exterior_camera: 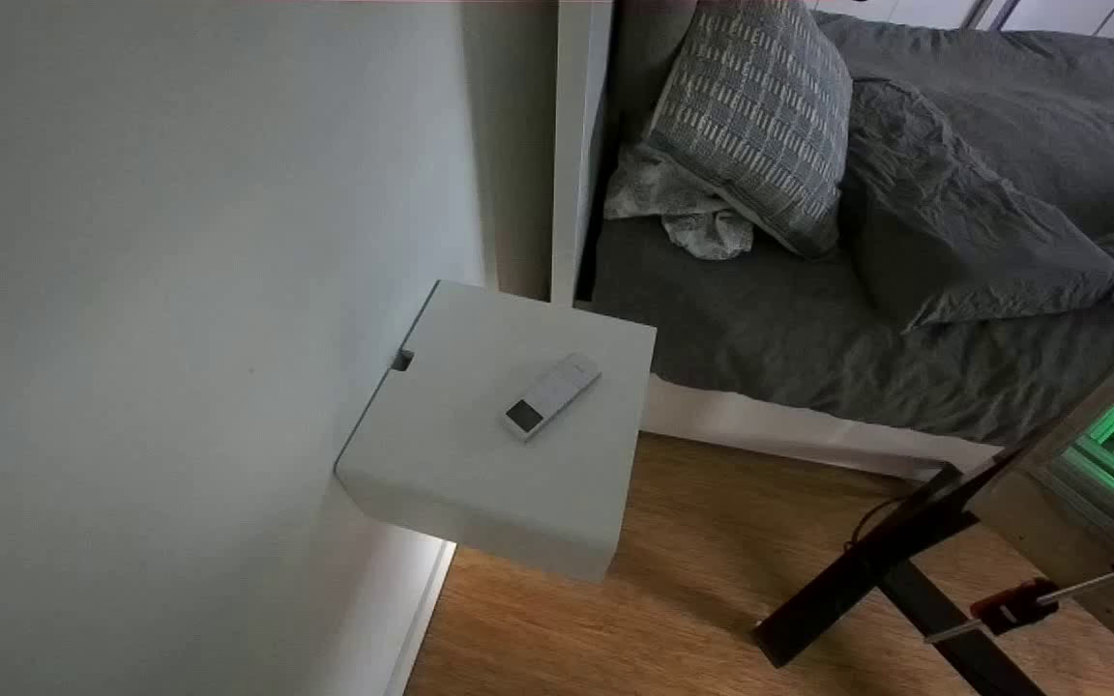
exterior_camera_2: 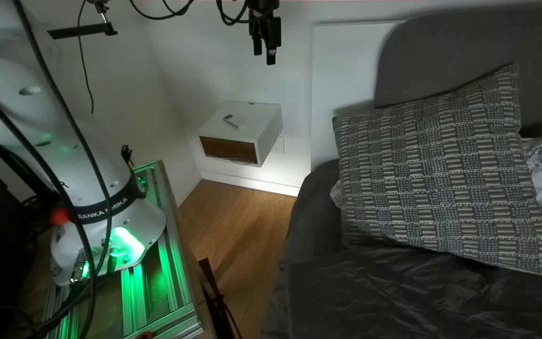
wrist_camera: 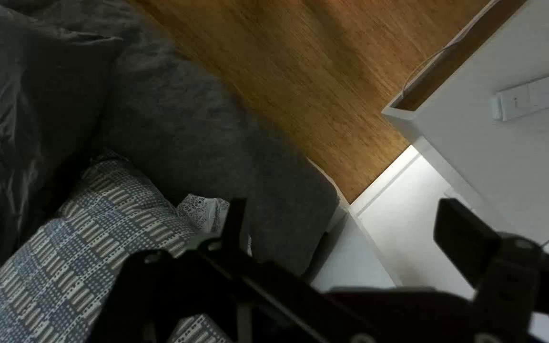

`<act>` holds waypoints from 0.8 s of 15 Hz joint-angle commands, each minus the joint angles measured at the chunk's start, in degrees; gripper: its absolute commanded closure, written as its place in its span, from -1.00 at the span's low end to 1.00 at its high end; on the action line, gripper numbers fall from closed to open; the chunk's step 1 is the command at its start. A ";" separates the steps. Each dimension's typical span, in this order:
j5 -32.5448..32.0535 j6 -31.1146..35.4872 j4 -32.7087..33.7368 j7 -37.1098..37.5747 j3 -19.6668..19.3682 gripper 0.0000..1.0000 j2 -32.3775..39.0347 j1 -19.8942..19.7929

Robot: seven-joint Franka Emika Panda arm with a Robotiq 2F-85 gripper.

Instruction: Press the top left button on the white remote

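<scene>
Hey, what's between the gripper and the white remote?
In an exterior view, no object shows between the gripper and the white remote: just open air, with wall and white tabletop behind.

The gripper (exterior_camera_2: 265, 56) points downward, its jaws spread wide; well apart from it stands the arm's white base (exterior_camera_2: 132, 219).

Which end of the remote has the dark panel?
On the white remote, the end farther from the bed carries the dark panel; the nearer is white.
</scene>
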 commanded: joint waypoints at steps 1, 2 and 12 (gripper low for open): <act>-0.17 -0.09 0.06 0.11 -1.03 -1.00 0.03 1.03; -0.17 -0.09 0.06 0.11 -1.03 -1.00 0.03 1.03; 0.56 -0.69 8.37 -0.03 1.53 -1.00 8.07 4.36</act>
